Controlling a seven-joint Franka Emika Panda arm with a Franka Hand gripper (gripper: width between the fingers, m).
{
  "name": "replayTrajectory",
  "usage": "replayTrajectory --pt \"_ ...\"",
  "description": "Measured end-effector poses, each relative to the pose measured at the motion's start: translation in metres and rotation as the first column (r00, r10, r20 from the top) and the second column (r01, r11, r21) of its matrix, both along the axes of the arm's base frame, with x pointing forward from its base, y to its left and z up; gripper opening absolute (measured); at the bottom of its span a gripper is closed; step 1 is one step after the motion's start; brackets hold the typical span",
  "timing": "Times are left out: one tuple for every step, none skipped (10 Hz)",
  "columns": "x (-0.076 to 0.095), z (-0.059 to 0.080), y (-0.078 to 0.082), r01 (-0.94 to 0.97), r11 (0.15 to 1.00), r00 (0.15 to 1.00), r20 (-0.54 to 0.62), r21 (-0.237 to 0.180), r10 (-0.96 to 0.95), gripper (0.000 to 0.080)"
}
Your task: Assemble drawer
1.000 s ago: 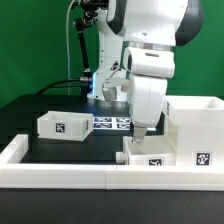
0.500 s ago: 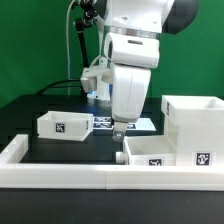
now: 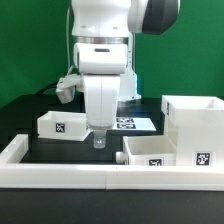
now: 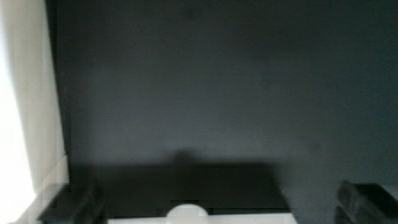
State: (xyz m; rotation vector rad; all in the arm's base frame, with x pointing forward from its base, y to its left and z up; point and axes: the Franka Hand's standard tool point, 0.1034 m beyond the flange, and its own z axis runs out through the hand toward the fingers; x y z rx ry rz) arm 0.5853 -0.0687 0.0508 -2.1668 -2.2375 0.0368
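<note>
The drawer's tall white casing (image 3: 194,122) stands at the exterior view's right. One shallow tray (image 3: 153,150) lies at its left, touching it. The other tray (image 3: 62,125) lies at the left. My gripper (image 3: 98,139) points down over the dark table just beside the left tray's right end, holding nothing. In the wrist view my gripper (image 4: 217,188) has its dark fingers (image 4: 73,200) wide apart over bare table. A white edge with a round bump (image 4: 187,212) shows low between them, and I cannot tell what it is.
The long low white rail (image 3: 60,170) runs along the front and up the left side. The marker board (image 3: 131,123) lies behind the arm. A white strip (image 4: 22,110) lines one side of the wrist view.
The arm has swung toward the exterior view's left, from over the front tray beside the casing to beside the left tray. The trays and casing have not moved.
</note>
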Motion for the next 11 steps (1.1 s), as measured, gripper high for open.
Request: replayTrajectory --pt "-0.001 -0.005 -0.001 -0.02 0.999 1.0 -0.007 0.035 0.02 0.0649" --pt "-0.002 -0.009 0.0 -0.026 0.998 1.0 -0.011 0.054 0.027 0.0649" --pt "-0.002 -0.014 0.0 -0.05 0.995 0.999 -0.016 0.092 0.052 0.0649" --pt "-0.001 -0.017 0.002 -0.055 0.99 0.998 -0.025 0.129 0.059 0.0649" --pt "0.003 -0.021 0.006 -0.055 0.988 0.998 -0.029 0.147 0.059 0.0649" --pt "0.006 -0.024 0.016 -0.066 0.986 0.997 -0.03 0.153 0.071 0.0649" --pt "0.008 -0.025 0.025 -0.065 0.985 0.997 -0.03 0.158 0.071 0.0649" --pt "0.01 -0.026 0.031 -0.057 0.986 0.998 -0.025 0.158 0.062 0.0649" --pt "0.011 -0.027 0.029 -0.056 0.987 0.998 -0.006 0.153 0.058 0.0649" --pt "0.01 -0.027 0.028 -0.054 0.987 0.998 -0.007 0.153 0.055 0.0649" --pt "0.013 -0.027 0.027 -0.053 0.987 0.999 0.011 0.149 0.052 0.0649"
